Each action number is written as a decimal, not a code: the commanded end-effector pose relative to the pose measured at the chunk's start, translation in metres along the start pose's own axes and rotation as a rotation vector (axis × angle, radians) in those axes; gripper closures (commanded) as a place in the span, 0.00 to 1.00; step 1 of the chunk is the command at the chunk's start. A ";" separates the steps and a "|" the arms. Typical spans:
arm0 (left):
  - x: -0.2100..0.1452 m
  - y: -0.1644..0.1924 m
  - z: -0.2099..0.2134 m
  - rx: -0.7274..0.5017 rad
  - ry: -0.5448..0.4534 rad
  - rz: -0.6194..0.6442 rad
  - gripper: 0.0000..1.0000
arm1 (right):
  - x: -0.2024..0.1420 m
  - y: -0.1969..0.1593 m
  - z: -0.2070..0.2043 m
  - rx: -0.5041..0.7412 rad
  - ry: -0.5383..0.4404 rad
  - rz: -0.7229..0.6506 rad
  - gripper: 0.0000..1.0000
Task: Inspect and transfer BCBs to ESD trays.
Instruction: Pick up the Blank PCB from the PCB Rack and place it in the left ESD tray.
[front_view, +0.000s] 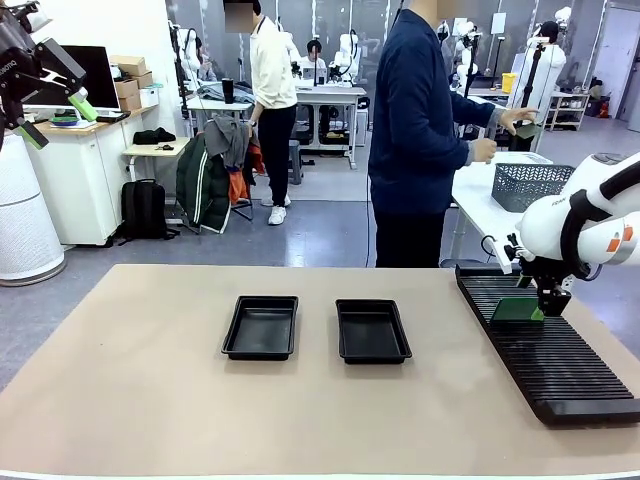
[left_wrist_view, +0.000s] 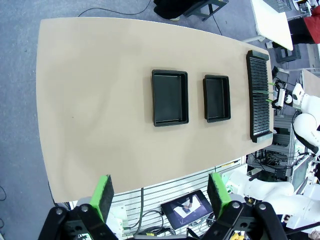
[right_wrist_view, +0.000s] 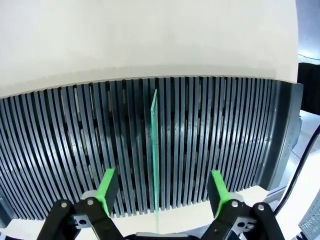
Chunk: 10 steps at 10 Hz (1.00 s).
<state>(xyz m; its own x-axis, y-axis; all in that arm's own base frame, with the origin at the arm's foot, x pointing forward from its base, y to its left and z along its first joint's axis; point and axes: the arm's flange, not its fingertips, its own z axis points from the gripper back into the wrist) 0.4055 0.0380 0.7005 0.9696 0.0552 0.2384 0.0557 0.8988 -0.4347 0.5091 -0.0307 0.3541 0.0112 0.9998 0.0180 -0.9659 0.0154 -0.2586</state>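
**At the rack: right gripper straddles one standing BCB, jaws not yet on it**

On the near part of the slotted rack (front_view: 560, 370) every slot is bare. Toward the rack's far end a single BCB (right_wrist_view: 154, 150) stands on edge in a slot, thin side up. That upright seat leaves both of its faces free for a two-finger pinch.

The right gripper (right_wrist_view: 161, 185) hangs straight over it, one green pad on each side of the board, with a clear gap on both sides. The jaws stand apart and grip nothing. By my reading this is the approach to a pickup, lined up so that the pads close flat on the faces rather than on the edge.

To the left of the rack, well apart from it on the tan table (front_view: 150, 400), the two ESD trays (front_view: 372, 331) lie side by side, both bare inside. They are low and flat, presumably so that a board lifted from the rack can be laid down face up.

Far to the left of the rack and high above the table, the left gripper (left_wrist_view: 161, 192) hovers with its fingers spread wide and nothing between them. It looks parked out of the working arm's path.

Beyond the rack's far end a person (front_view: 415, 130) stands turned toward a side table with a grey mesh basket (front_view: 530, 185).
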 end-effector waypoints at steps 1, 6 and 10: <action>-0.001 0.000 0.000 0.000 0.000 0.003 0.00 | -0.007 -0.001 -0.002 -0.010 -0.009 0.039 0.15; -0.001 0.000 0.000 0.000 0.000 0.003 0.00 | -0.008 -0.002 -0.003 -0.024 -0.029 0.040 0.38; -0.001 0.000 0.000 0.000 0.000 0.003 0.00 | -0.007 -0.006 -0.002 -0.021 -0.025 0.042 0.56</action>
<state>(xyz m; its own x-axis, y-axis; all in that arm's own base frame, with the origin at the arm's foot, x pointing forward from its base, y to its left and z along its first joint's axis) 0.4055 0.0380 0.7005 0.9696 0.0552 0.2384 0.0557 0.8988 -0.4347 0.5109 -0.0333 0.3564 -0.0066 0.9999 0.0116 -0.9636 -0.0033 -0.2673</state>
